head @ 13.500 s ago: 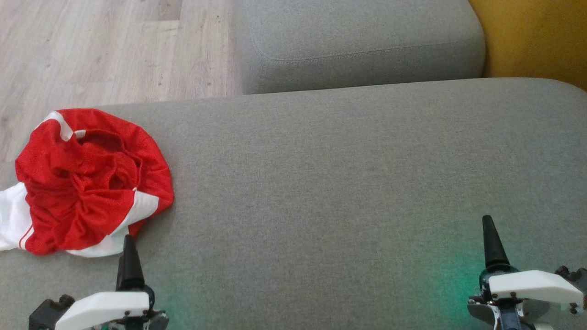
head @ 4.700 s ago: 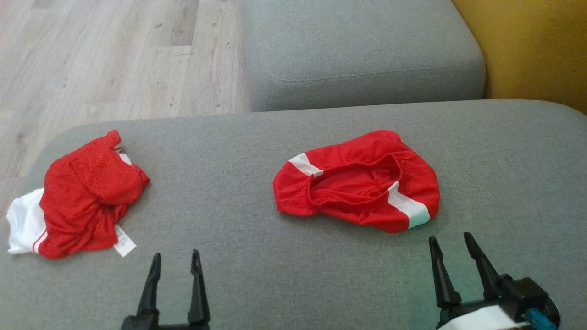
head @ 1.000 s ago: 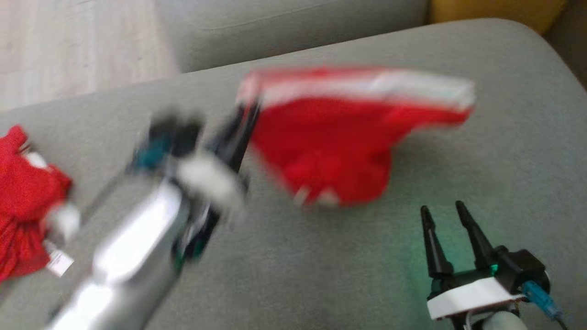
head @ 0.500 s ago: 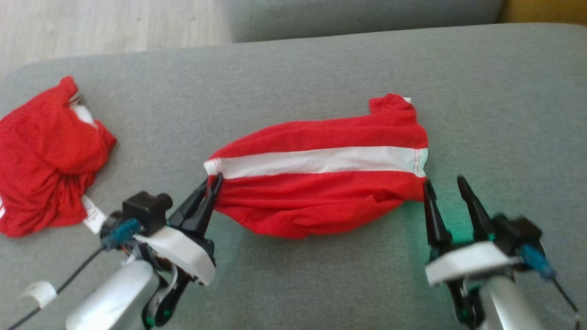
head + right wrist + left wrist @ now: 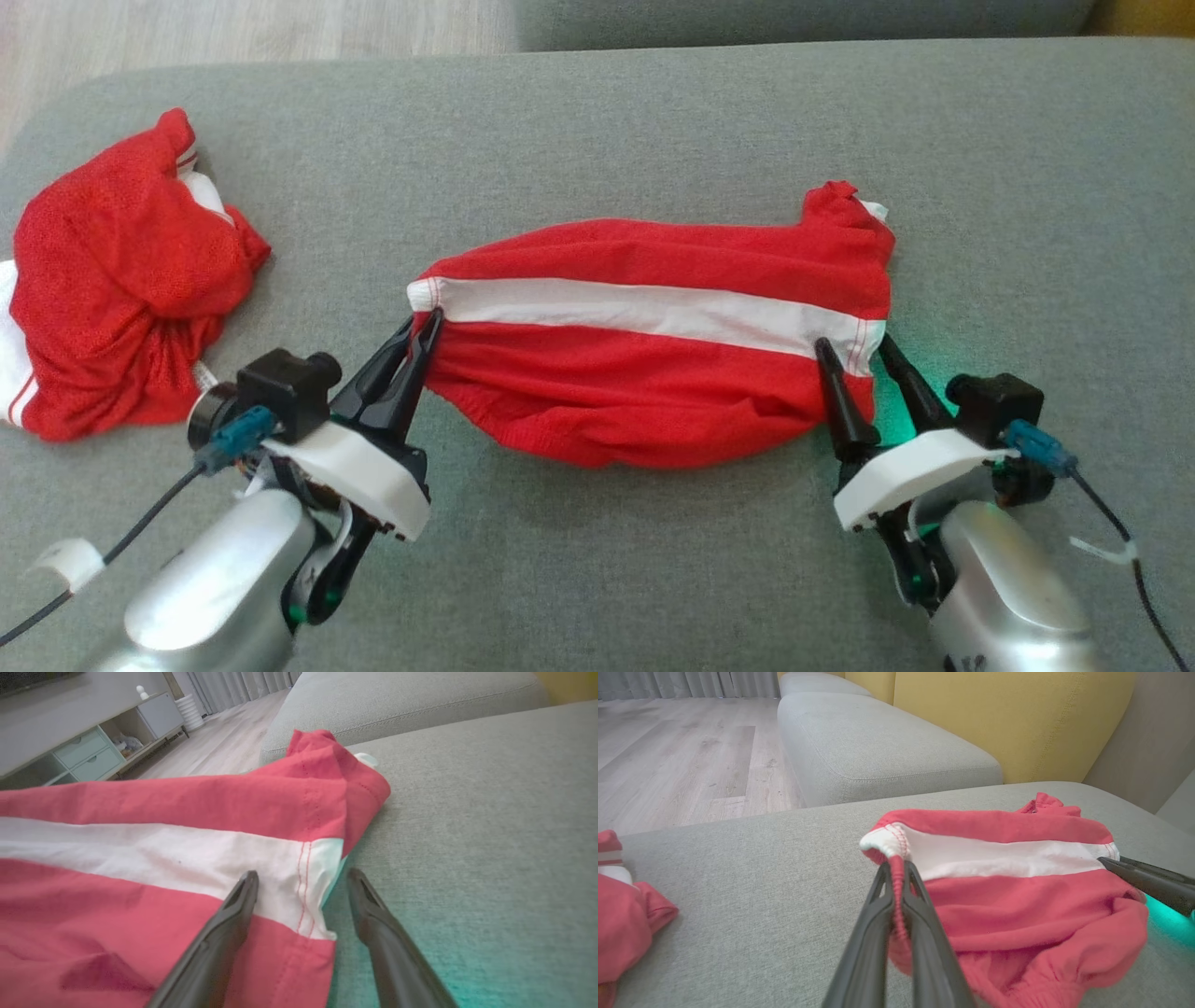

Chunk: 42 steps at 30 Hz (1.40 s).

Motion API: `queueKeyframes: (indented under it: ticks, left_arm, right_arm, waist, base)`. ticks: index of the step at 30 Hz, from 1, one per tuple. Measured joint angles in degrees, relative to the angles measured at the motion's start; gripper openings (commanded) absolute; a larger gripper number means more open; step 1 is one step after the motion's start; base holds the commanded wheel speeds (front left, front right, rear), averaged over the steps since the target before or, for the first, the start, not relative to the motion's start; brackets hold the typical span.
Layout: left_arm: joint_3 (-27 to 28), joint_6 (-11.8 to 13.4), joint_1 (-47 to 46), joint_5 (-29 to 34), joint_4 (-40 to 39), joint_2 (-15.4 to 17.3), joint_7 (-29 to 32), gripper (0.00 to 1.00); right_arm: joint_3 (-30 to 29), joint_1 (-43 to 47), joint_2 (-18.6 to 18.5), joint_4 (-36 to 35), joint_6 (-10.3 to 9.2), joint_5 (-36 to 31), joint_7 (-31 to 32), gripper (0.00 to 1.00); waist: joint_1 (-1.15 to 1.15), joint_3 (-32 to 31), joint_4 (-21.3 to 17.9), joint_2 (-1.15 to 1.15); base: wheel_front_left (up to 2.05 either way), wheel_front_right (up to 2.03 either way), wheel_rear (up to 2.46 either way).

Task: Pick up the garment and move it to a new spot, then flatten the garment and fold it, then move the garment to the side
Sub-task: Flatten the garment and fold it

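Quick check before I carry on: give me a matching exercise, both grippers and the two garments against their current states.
1 left gripper
2 right gripper
3 striped garment
4 other garment

A bunched up, far left
B open
C stretched out, centre
D shut on cloth

Pairs: 1-D, 2-B, 3-C, 4-A

The shorts (image 5: pixel 653 401) are soft, matt cloth with stitched hems; the sofa (image 5: pixel 653 112) is rough woven fabric; the floor (image 5: pixel 233 28) is matt wood plank.
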Motion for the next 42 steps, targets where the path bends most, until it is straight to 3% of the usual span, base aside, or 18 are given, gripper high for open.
queueKeyframes:
  ticks: [1,2,3,13,18,21,26,31,37,42]
  left_arm:
    - [0.0,0.0,0.0,0.1,0.1,0.0,0.0,0.0]
    - [0.0,0.0,-0.1,0.1,0.2,-0.1,-0.1,0.0]
    - [0.0,0.0,-0.2,0.1,0.3,-0.1,-0.1,0.0]
    - [-0.3,-0.6,-3.9,2.8,0.4,0.3,-1.1,0.0]
    - [-0.9,-2.1,-11.0,6.4,0.2,0.6,-0.9,0.0]
    - [-1.0,-4.0,-19.2,9.4,0.6,0.3,-1.0,0.0]
    - [-0.1,-5.0,-35.6,15.7,4.7,-3.4,-5.2,0.0]
    - [2.8,-3.9,-44.5,19.5,8.4,-7.3,-8.3,0.0]
    - [5.2,-4.1,-41.0,21.3,6.1,-9.0,-8.6,0.0]
    - [6.3,-4.3,-26.4,23.5,3.1,-8.9,-8.6,0.0]
  right_arm:
    - [0.5,-0.1,0.0,0.0,0.0,1.1,0.0,0.75]
    - [0.7,-0.2,0.0,-0.2,0.0,2.1,0.0,0.27]
    - [0.8,-0.2,-0.1,-0.5,0.0,3.0,0.0,0.0]
    - [3.5,-1.5,-4.0,-5.9,0.0,7.5,0.0,0.0]
    - [1.6,-6.5,-7.2,-9.4,0.0,7.9,0.0,0.0]
    - [-1.1,-13.8,-10.3,-11.4,0.0,7.9,0.0,0.0]
    - [-6.4,-28.0,-15.3,-14.8,0.0,6.3,0.0,0.0]
    - [-9.4,-36.0,-18.3,-20.1,0.0,4.0,0.0,0.0]
    - [-10.9,-34.2,-19.8,-25.5,0.0,2.8,-0.1,0.0]
    - [-14.0,-21.0,-18.5,-30.6,0.01,2.8,-0.1,0.0]
  waist:
    - [0.0,0.0,0.0,0.0]
    - [0.0,-0.1,0.0,0.0]
    - [0.0,-0.1,-0.1,0.0]
    - [-0.01,-0.5,-2.2,0.0]
    - [-0.01,0.6,-3.2,0.0]
    - [0.0,2.1,-4.3,0.0]
    - [0.01,5.2,-6.3,0.0]
    - [0.01,7.8,-8.4,0.0]
    - [0.0,9.4,-9.5,0.0]
    - [0.0,9.0,-9.3,0.0]
  base:
    - [0.0,0.0,0.0]
    - [0.0,0.0,0.0]
    - [0.0,0.0,0.0]
    - [0.0,0.0,0.0]
    - [0.0,0.0,0.0]
    - [0.0,0.0,0.0]
    - [0.0,0.0,0.0]
    - [0.0,0.0,0.0]
    - [0.0,0.0,0.0]
    - [0.0,0.0,0.0]
